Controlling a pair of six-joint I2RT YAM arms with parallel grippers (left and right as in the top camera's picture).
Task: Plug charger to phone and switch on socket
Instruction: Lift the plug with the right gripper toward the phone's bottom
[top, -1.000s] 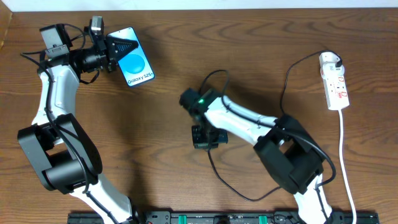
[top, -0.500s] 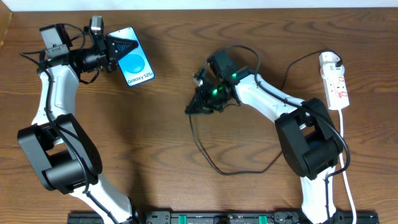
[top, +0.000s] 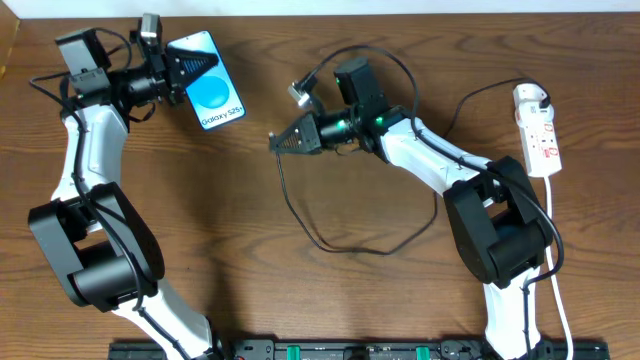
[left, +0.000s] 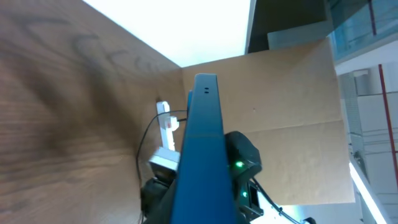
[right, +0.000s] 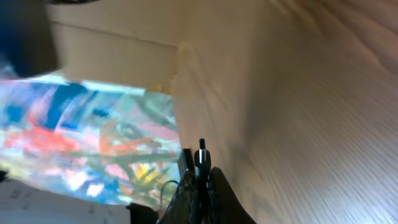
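Black charger (right: 201, 151) pinched in right end effector (top: 278, 143), arm stretched leftward; left end effector (top: 205, 70) clamps phone (top: 222, 100).

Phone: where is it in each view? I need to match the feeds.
Overhead: phone top left, gripped by the left tool.
Left wrist: centre, edge-on, a blue slab rising from the bottom edge.
Right wrist: not identifiable; only a dark blur at top left.
Landmark: right arm's green light, mid-frame overhead, lower right of the phone in left wrist.

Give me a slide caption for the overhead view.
Left pincer grips the phone; right pincer holds the charger plug toward it, unconnected; power strip far right.
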